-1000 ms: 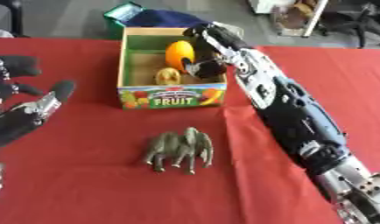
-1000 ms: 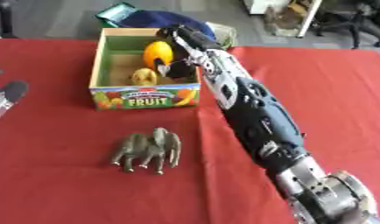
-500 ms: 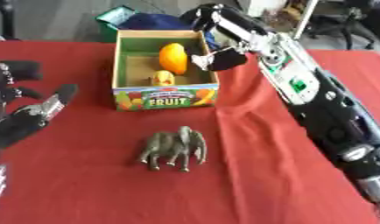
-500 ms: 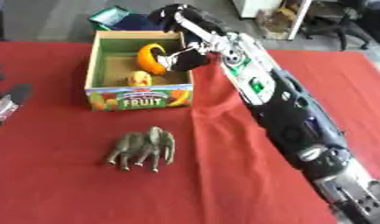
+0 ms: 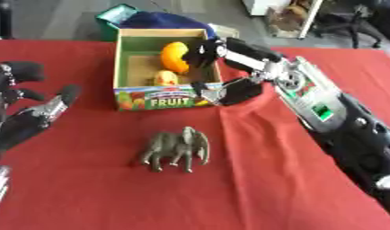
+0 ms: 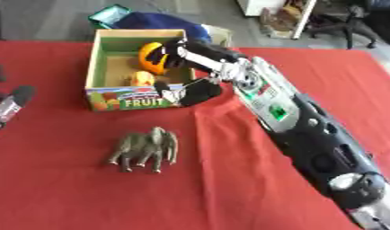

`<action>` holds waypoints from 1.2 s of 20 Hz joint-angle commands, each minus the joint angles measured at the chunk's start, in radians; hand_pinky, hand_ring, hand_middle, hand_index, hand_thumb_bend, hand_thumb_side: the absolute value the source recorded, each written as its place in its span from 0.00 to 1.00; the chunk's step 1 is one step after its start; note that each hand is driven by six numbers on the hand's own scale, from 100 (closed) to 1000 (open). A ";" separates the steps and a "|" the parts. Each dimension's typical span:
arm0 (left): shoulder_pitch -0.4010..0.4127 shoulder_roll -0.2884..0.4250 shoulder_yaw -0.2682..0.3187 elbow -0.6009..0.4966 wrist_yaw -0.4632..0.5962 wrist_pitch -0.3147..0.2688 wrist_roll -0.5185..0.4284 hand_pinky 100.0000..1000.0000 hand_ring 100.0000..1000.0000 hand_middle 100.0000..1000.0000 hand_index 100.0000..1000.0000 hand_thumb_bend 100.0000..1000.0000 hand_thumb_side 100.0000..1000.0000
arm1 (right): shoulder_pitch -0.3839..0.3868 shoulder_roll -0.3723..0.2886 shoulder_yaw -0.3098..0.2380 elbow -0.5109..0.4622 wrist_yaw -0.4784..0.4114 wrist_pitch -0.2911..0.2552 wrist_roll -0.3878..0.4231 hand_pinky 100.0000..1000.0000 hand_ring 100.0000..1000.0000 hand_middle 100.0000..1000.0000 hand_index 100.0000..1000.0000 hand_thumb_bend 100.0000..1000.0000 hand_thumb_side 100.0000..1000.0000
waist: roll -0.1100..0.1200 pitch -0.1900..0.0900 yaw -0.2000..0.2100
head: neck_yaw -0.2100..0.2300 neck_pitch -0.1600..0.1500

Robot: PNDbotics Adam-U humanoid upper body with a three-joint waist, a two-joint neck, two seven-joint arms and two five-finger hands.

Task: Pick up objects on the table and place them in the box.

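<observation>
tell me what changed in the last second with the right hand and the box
The right hand let go of the orange fruit and is drawing back over the near right corner of the box, fingers spread, holding nothing. The fruit now lies in the box. The toy elephant and the left hand stayed put.

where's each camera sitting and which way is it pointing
Left eye view: in the robot's head, looking down at the red-clothed table; shows the right hand open at the cardboard fruit box and the left hand idle and open at the left edge.
Right eye view: beside it, facing the same way; shows the right arm along its length, only a sliver of the left hand.
Both share the box, the orange fruit inside it and the grey toy elephant on the cloth.
</observation>
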 commanded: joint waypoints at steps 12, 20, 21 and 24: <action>-0.004 0.022 0.005 -0.004 -0.006 -0.002 -0.009 0.48 0.68 0.48 0.63 0.69 0.30 | 0.057 -0.014 0.009 -0.005 0.039 0.001 0.034 0.72 0.76 0.79 0.89 0.11 0.47 | 0.006 -0.025 -0.007 | -0.002 0.010; -0.001 0.022 0.005 -0.003 -0.006 -0.002 -0.016 0.48 0.68 0.49 0.63 0.68 0.30 | 0.064 0.005 0.037 0.038 0.090 -0.028 0.073 0.74 0.77 0.81 0.90 0.23 0.52 | 0.007 -0.025 -0.008 | -0.005 0.010; -0.001 0.022 0.005 -0.002 -0.007 -0.002 -0.017 0.48 0.68 0.49 0.63 0.68 0.30 | 0.064 0.006 0.041 0.038 0.096 -0.032 0.079 0.74 0.78 0.82 0.90 0.24 0.52 | 0.007 -0.025 -0.009 | -0.006 0.010; 0.000 0.021 0.004 -0.002 -0.007 -0.003 -0.020 0.48 0.68 0.49 0.63 0.68 0.30 | 0.063 0.008 0.056 0.030 0.130 -0.050 0.098 0.76 0.79 0.83 0.91 0.28 0.54 | 0.006 -0.025 -0.009 | -0.007 0.010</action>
